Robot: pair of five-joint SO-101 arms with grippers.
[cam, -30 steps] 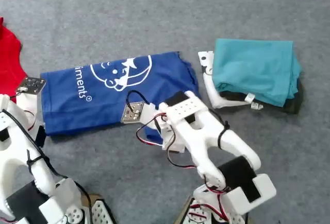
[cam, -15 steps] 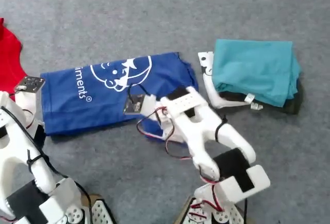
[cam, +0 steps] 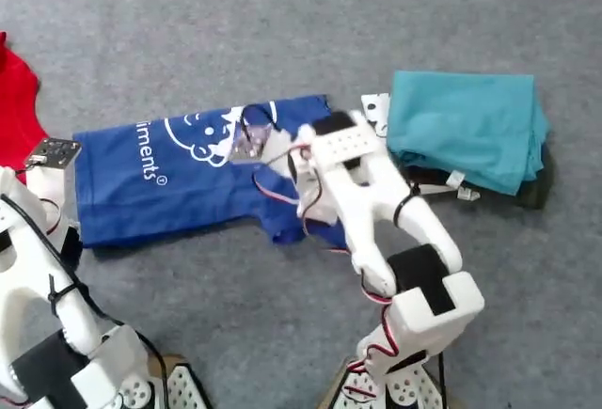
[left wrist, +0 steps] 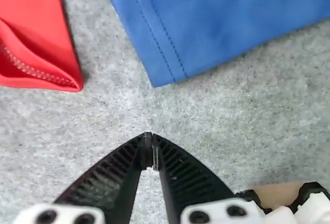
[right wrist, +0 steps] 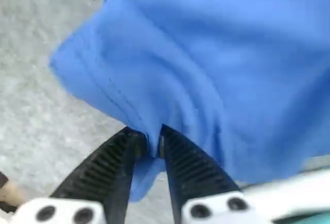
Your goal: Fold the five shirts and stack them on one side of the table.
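A blue shirt with a white print lies spread across the middle of the table. My right gripper is shut on a bunched fold of the blue shirt and holds that part lifted over the shirt's right end, near the stack. A red shirt lies at the left edge. My left gripper is shut with nothing in it, hovering over bare felt just off the blue shirt's corner and beside the red shirt.
A folded teal shirt tops a stack at the right, with a white one and a dark one under it. Grey felt covers the table. The left arm stands at the front left.
My right arm has swung away from the front edge toward the back, carrying the gripped blue fabric up and over the shirt. The left arm has kept still.
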